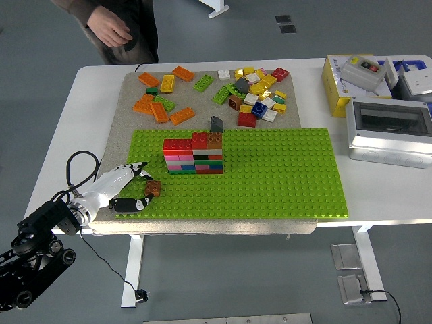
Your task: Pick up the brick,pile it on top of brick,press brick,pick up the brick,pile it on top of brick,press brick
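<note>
A small brown brick [153,187] sits at the left end of the green baseplate [283,175], pinched between the thumb and fingers of my left hand [144,184]. The white hand reaches in from the lower left on its black arm. To the right of it stands a layered stack of bricks [192,156], several rows high, with red and brown bricks on top. A dark grey brick [216,123] lies just behind the baseplate. My right arm does not show.
Loose orange and green bricks [159,102] and a yellow, red and white heap [256,92] lie on the grey mat behind. Grey and yellow boxes [385,101] fill the right side. A person's hand [111,30] hangs beyond the far edge.
</note>
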